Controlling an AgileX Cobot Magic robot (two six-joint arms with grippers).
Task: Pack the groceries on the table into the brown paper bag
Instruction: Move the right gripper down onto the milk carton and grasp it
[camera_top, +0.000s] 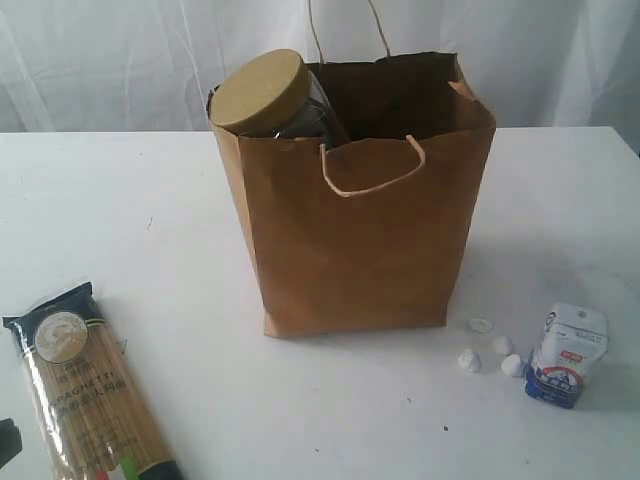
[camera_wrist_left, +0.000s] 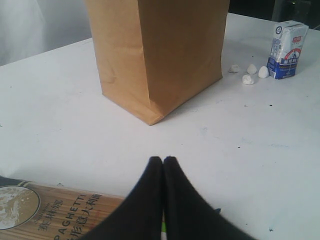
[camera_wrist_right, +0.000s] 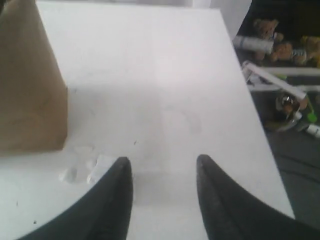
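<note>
Centrally, the brown paper bag (camera_top: 360, 240) stands upright on the table (camera_top: 150, 220), the tan-lidded clear jar (camera_top: 265, 95) tilted in its mouth. Blue-ended spaghetti packet (camera_top: 85, 400) lies front left; small white-blue packet (camera_top: 567, 355) stands to the bag's right. Left pincer (camera_wrist_left: 163, 160) pressed together, empty, near the spaghetti; right pincer (camera_wrist_right: 163, 160) spread, holding nothing.

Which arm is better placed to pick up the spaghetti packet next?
Probably the left. The spaghetti packet lies just beside the shut left pincer, which needs to open and come down to it. The right pincer is open, but it hangs on the other side of the paper bag, near the small white lumps.
</note>
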